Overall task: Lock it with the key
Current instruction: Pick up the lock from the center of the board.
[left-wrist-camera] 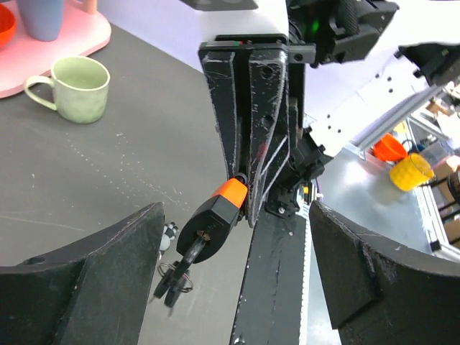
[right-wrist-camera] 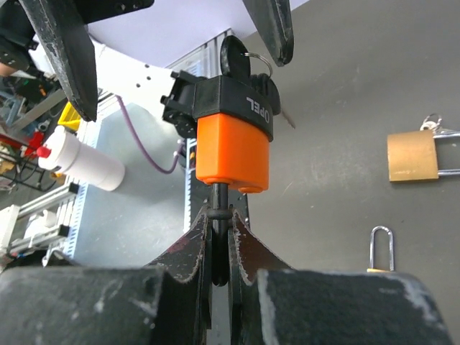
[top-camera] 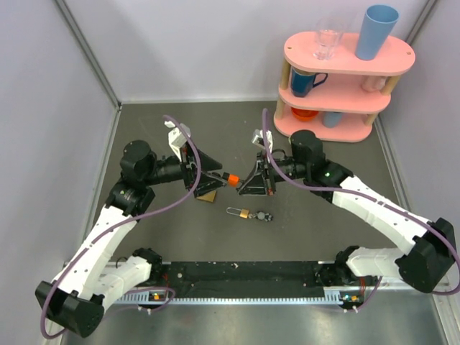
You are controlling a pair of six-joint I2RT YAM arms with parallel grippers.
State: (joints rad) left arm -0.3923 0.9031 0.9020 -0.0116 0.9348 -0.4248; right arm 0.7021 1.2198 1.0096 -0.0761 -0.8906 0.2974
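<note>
The orange-and-black padlock [top-camera: 230, 177] hangs in mid-air between my two grippers. My right gripper [right-wrist-camera: 220, 215] is shut on its black shackle [right-wrist-camera: 221, 198], and the orange body [right-wrist-camera: 233, 151] points away from it. The key [left-wrist-camera: 190, 248] sits in the keyhole at the black end, and the rest of the bunch [left-wrist-camera: 171, 286] dangles from its ring. The key's head also shows in the right wrist view [right-wrist-camera: 233, 56]. My left gripper [left-wrist-camera: 236, 233] is open, its jaws wide on either side of the padlock's key end, touching nothing. In the top view the left gripper [top-camera: 218, 176] faces the right gripper [top-camera: 244, 180].
A large brass padlock [right-wrist-camera: 412, 155] lies on the table below my left gripper. A small brass padlock [top-camera: 244, 213] with a ring of keys [top-camera: 263, 215] lies in front. A pink shelf [top-camera: 345, 79] with cups stands at the back right. A green mug [left-wrist-camera: 79, 90] is near it.
</note>
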